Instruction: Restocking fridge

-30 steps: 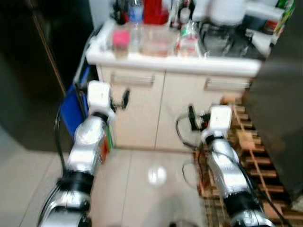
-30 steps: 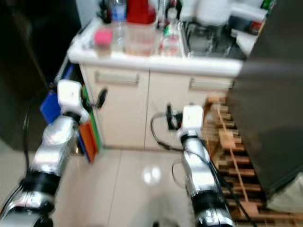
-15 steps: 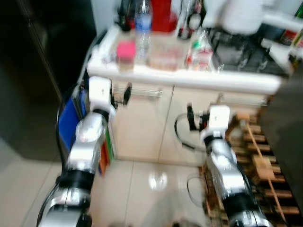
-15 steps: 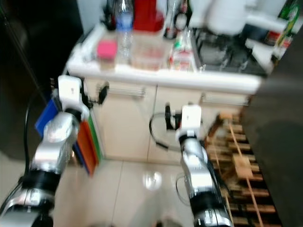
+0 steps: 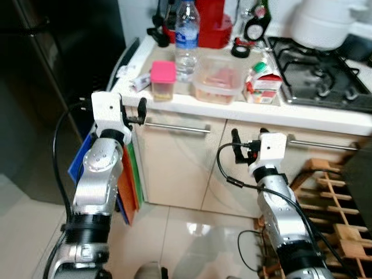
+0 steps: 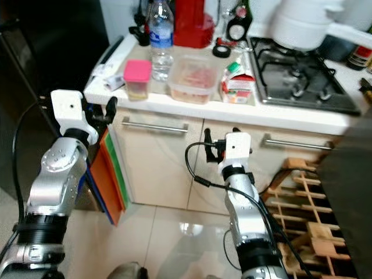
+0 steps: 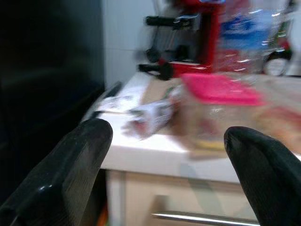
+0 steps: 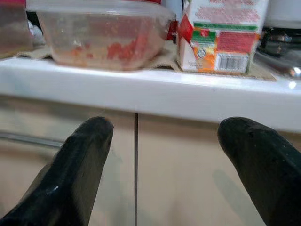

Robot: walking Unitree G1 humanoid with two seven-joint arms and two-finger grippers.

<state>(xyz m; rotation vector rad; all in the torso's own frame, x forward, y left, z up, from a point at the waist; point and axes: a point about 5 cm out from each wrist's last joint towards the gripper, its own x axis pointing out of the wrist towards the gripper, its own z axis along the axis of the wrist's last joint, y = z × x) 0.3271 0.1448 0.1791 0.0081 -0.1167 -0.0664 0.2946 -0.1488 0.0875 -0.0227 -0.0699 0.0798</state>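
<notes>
My left gripper and right gripper spread, empty, in front of the counter | pink-lidded jar, food tub, carton near its edge | risk: raised fingers clip the lip, topple the carton.

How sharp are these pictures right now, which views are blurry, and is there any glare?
Left eye view: sharp, with a bright glare patch on the floor tiles and the dark fridge deep in shade. Left wrist view: blurred, the pink-lidded jar and water bottle smeared. Right wrist view: the carton and clear food container are fairly crisp, while the near fingers are soft.
</notes>
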